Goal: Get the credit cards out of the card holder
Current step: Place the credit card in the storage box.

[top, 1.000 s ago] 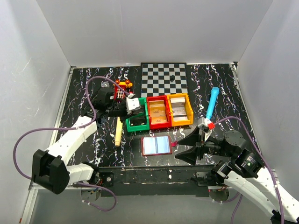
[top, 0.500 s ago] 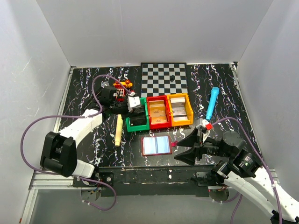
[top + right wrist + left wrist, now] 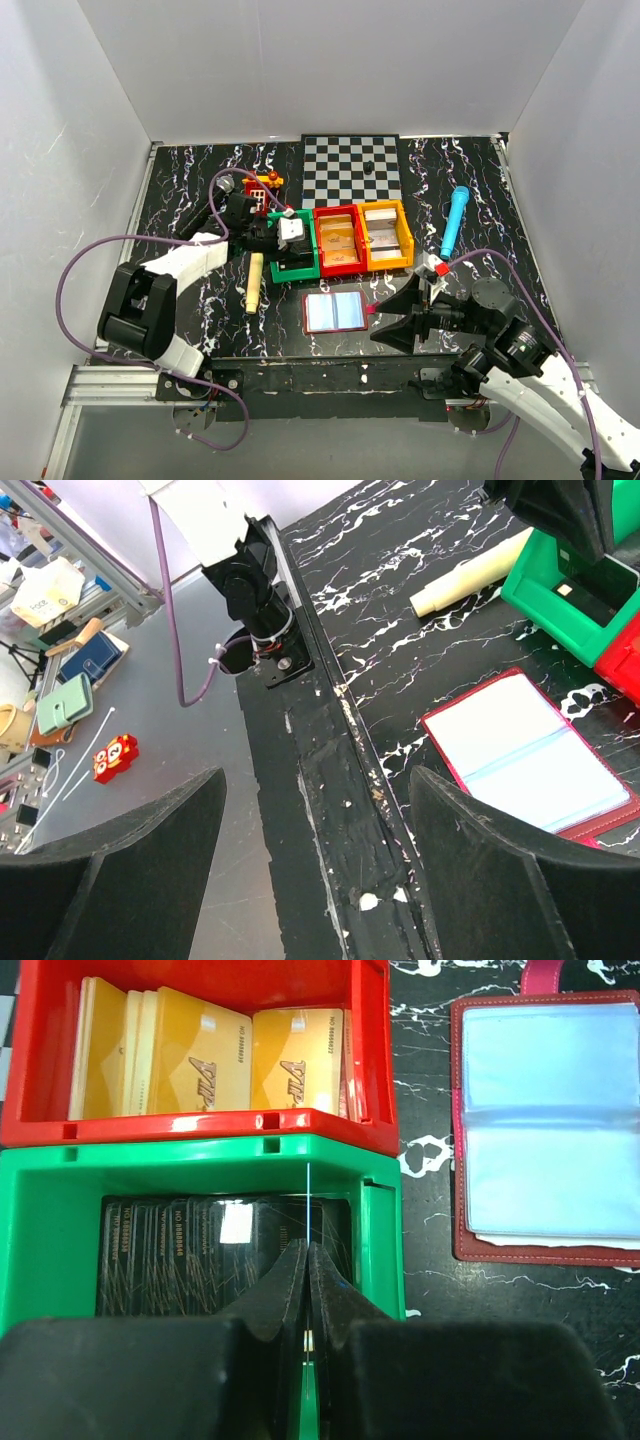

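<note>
The card holder (image 3: pixel 335 312) lies open near the table's front edge, dark red with pale bluish sleeves (image 3: pixel 548 1125), and it also shows in the right wrist view (image 3: pixel 530 748). My left gripper (image 3: pixel 308 1252) hangs over the green bin (image 3: pixel 295 262), shut on a thin credit card (image 3: pixel 309 1200) seen edge-on. Dark credit cards (image 3: pixel 190 1255) lie in that bin, tan-orange ones (image 3: pixel 200 1060) in the red bin (image 3: pixel 338 240), pale ones in the yellow bin (image 3: pixel 386 234). My right gripper (image 3: pixel 315 790) stands open and empty right of the holder, over the table's front edge.
A chessboard (image 3: pixel 352 168) lies at the back. A blue microphone (image 3: pixel 455 220) rests right of the bins, a cream cylinder (image 3: pixel 255 280) left of them, a small red toy (image 3: pixel 263 186) behind. The three bins stand side by side just behind the holder.
My left arm has swung in from the left, bringing its shut gripper a little nearer over the green bin. The right gripper has drifted slightly left, still open.
</note>
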Motion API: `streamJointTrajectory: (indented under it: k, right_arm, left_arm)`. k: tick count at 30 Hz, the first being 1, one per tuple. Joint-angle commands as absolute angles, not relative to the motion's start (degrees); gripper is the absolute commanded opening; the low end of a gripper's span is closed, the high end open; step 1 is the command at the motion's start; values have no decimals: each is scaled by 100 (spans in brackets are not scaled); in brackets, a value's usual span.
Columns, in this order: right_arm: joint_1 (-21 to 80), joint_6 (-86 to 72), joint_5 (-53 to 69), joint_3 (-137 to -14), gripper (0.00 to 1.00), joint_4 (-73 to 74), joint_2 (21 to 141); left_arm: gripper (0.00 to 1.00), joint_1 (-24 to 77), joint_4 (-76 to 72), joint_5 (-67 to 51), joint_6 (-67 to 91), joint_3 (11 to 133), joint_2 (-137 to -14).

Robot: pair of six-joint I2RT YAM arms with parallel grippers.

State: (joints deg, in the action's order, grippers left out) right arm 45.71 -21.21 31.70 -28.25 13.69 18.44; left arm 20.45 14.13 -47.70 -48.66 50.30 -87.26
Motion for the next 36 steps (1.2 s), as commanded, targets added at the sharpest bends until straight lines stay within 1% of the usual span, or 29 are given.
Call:
streamJointTrajectory:
  k: [1,9,16,26,36]
  right_arm:
    - [4544,-2109,3278,-2804,82,993,1925]
    - [4544,-2021,3252,-2821,82,1116,1846]
    - [4544,-2021,3269,-2769,82,1073,1846]
    - [4544,-1952,3226,-2909,82,1133,1934]
    - [4544,-1872,3173,-2962,83,1204,1934]
  left_arm:
    - [0,2021,1739,-5027,-5308,5203,-8885]
    - [0,2021,2346,-5221,-5476,5414,-9097]
    - [0,2030,2312,-5309,-5388,5151,-8860]
    - [0,2109,2312,-4940,-4870,5467,-9404]
    - [0,2109,2022,-4597,-4448,5502,-9677]
